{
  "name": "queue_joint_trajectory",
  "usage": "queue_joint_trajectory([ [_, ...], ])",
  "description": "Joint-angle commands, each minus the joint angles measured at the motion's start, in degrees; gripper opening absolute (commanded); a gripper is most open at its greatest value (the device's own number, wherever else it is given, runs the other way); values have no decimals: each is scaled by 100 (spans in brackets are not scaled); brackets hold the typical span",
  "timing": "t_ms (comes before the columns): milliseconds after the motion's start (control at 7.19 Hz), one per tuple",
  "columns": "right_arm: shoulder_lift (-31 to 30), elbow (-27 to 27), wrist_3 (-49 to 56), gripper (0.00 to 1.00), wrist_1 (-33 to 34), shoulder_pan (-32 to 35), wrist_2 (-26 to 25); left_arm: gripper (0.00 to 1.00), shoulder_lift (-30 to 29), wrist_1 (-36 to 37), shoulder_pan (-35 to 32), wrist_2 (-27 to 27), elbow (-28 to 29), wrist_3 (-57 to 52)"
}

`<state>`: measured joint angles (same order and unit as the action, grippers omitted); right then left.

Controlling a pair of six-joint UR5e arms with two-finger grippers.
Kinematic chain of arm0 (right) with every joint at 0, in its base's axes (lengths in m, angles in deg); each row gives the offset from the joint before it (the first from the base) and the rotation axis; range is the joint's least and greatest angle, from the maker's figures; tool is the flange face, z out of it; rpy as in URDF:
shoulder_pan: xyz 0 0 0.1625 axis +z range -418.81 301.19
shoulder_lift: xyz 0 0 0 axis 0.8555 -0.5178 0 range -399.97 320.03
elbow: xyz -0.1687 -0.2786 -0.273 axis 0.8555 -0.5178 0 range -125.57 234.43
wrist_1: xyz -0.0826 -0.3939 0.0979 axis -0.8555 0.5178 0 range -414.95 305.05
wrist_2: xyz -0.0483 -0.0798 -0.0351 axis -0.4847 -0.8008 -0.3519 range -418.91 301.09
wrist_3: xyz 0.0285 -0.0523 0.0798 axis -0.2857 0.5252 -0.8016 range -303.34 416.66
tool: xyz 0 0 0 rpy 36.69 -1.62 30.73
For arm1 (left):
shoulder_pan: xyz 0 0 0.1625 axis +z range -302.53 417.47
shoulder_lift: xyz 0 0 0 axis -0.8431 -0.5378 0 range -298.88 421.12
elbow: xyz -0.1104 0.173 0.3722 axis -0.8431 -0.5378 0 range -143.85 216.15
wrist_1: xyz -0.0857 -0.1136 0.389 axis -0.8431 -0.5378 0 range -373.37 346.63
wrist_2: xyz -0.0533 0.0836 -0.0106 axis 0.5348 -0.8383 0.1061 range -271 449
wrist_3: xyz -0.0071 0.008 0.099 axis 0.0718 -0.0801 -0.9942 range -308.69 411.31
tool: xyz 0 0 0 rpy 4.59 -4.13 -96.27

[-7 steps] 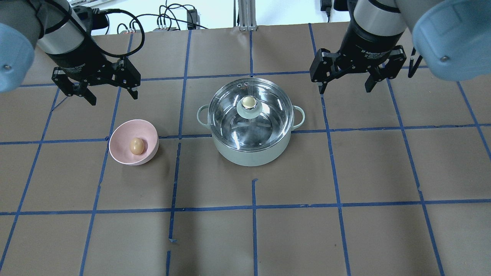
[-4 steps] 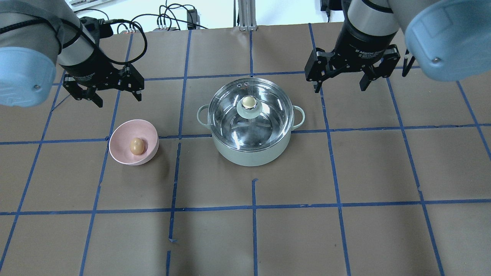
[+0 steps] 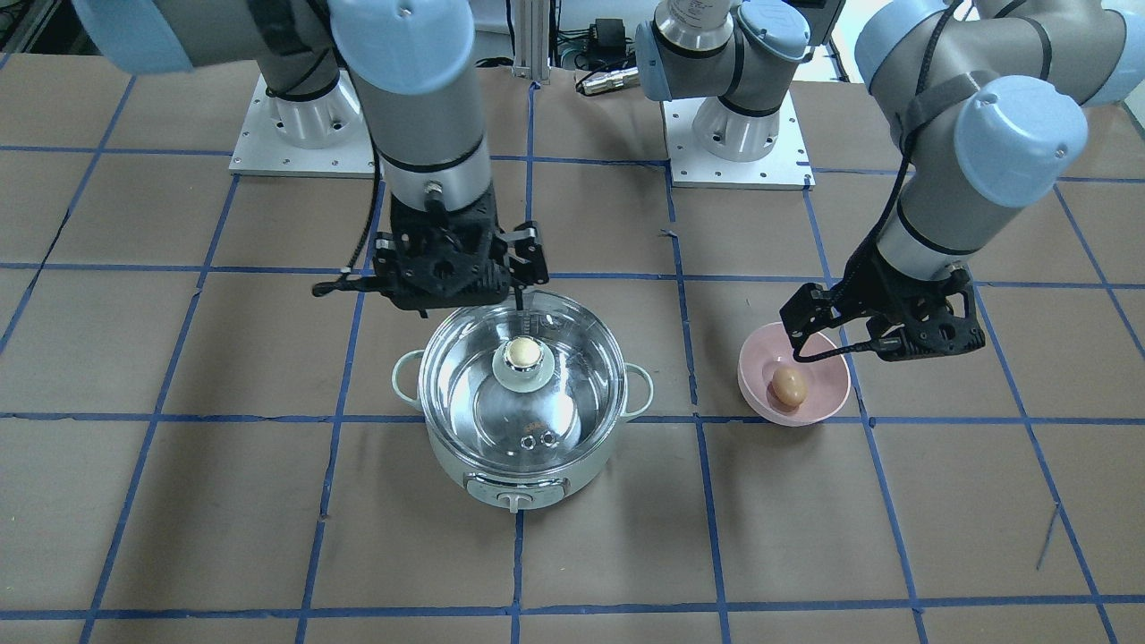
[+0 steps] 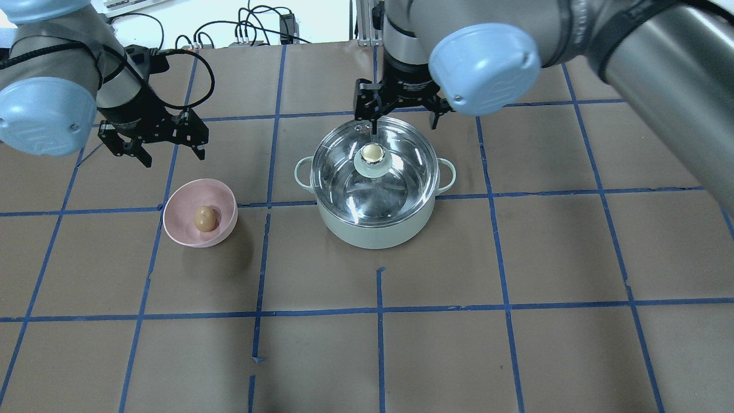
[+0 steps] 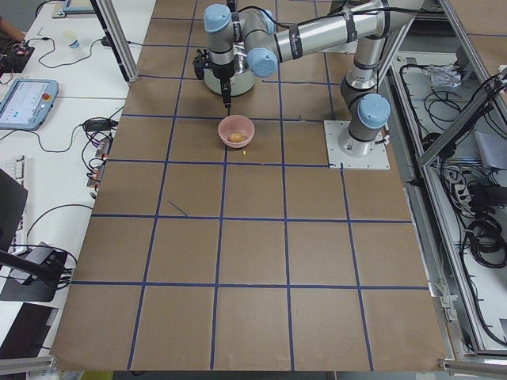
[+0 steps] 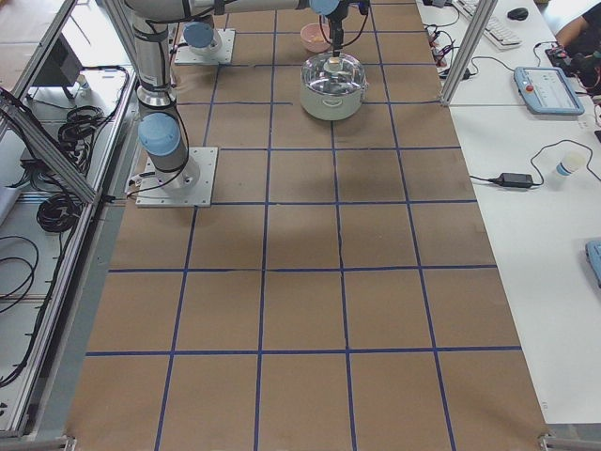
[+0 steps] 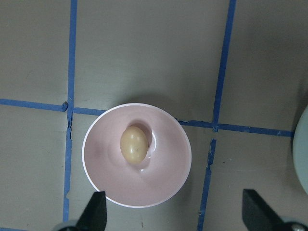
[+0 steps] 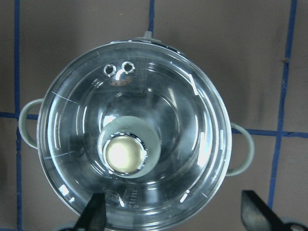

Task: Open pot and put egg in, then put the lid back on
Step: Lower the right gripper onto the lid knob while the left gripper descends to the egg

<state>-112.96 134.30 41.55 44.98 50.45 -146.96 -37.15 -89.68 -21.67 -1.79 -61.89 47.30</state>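
The mint-green pot (image 4: pixel 373 232) stands mid-table with the glass lid (image 4: pixel 401 178) on it, its beige knob (image 4: pixel 371 152) on top. The pot also shows in the front view (image 3: pixel 514 483). My right gripper (image 4: pixel 401 119) is open and empty, hovering above the pot's back rim; in the right wrist view (image 8: pixel 173 214) the knob (image 8: pixel 125 153) lies a little left of the gap between the fingers. The brown egg (image 4: pixel 204 218) lies in a pink bowl (image 4: pixel 172 229) left of the pot. My left gripper (image 4: pixel 172 152) is open and empty above the bowl's back edge; the left wrist view shows the egg (image 7: pixel 134 145).
Brown paper with a grid of blue tape (image 4: pixel 378 310) covers the table. Cables (image 4: pixel 246 28) lie beyond the back edge. The arm bases (image 3: pixel 738 134) are bolted on at the robot's side.
My right gripper has swung left from the table's right side to above the pot's back rim. My left gripper has shifted slightly toward the bowl. Both stay open.
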Motion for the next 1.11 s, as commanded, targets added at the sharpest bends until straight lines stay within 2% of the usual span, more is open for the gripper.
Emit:
queue_joint_trajectory([
  [0, 302, 271, -264, 100, 498, 244, 7, 95, -78, 177, 170, 17, -258, -117],
  [139, 303, 561, -264, 100, 753, 262, 7, 93, -104, 622, 196, 17, -503, 5],
  [278, 329, 608, -299, 100, 965, 271, 24, 93, -104, 957, 249, 35, -810, 163],
  [417, 329, 617, -316, 95, 1028, 271, 25, 93, -104, 1412, 293, 122, -1118, 173],
  [695, 408, 626, -352, 94, 1283, 271, 16, 94, -113, 1628, 546, 490, -1410, 164],
  [974, 487, 643, -361, 94, 1283, 340, 16, 93, -209, 1637, 557, 492, -1446, 182],
])
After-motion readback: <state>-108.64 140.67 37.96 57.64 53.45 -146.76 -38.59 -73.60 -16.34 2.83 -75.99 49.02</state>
